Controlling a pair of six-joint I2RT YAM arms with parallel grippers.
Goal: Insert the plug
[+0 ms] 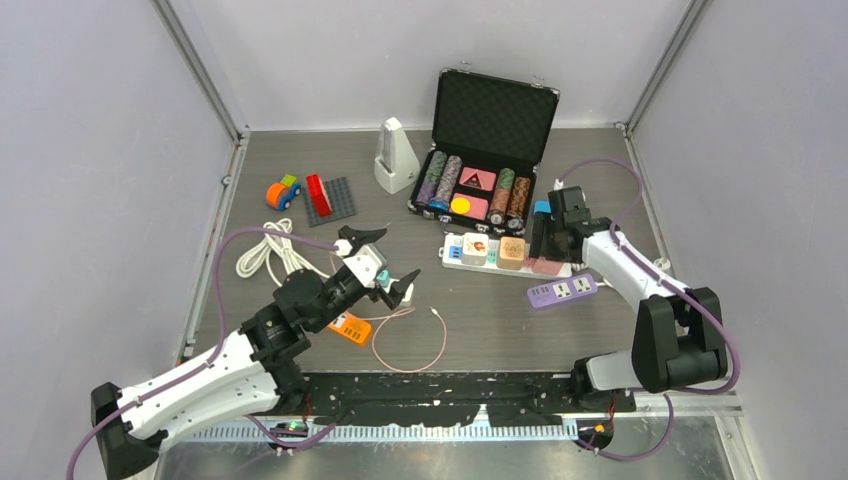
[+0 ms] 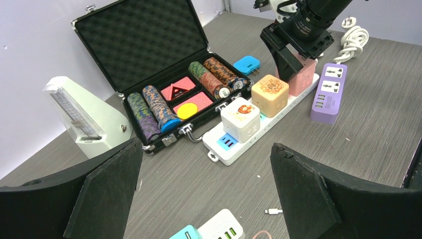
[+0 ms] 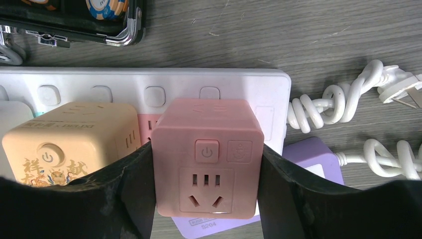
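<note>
A white power strip [image 1: 455, 262] lies mid-table with a white cube plug [image 1: 473, 248] and an orange cube plug [image 1: 511, 251] seated on it. My right gripper [image 1: 545, 248] is shut on a pink cube plug [image 3: 206, 157] at the strip's right end [image 3: 259, 84]; its fingers [image 3: 124, 194] press both sides of the cube. In the left wrist view the pink cube [image 2: 304, 77] sits on the strip [image 2: 234, 144] next to the orange cube [image 2: 270, 93]. My left gripper [image 1: 385, 262] is open and empty, raised over the table at the left.
A purple power strip [image 1: 561, 291] lies just in front of the white one. An open black case of poker chips [image 1: 480, 150], a white metronome [image 1: 395, 155], a coiled white cable [image 1: 270, 255], toy bricks [image 1: 330, 198], a pink cable [image 1: 410, 340] and a small white-and-teal charger [image 2: 214, 230] are around.
</note>
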